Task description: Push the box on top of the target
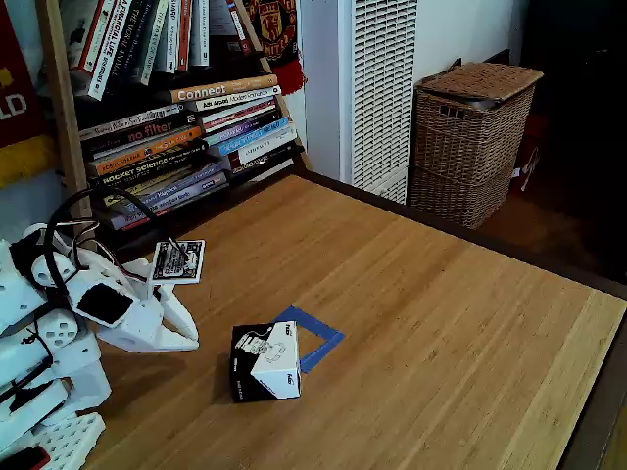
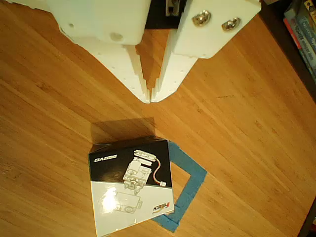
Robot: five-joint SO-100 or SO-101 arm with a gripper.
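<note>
Fixed view first: the pincer (image 1: 186,338) sits low on the tabletop (image 1: 421,323), and the box (image 1: 265,362) lies just to its right, well apart from touching, overlapping the near-left corner of the target (image 1: 323,338). Over to the other view: pincer (image 2: 150,98) pressed together, tips almost meeting, box (image 2: 131,190) straight ahead below them, long side running away from the tips, target (image 2: 190,185) poking out on its right.

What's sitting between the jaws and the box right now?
Nothing: in the other view, bare wood and the box's shadow lie between the shut gripper and the box. The fixed view also shows bare table there.
</note>
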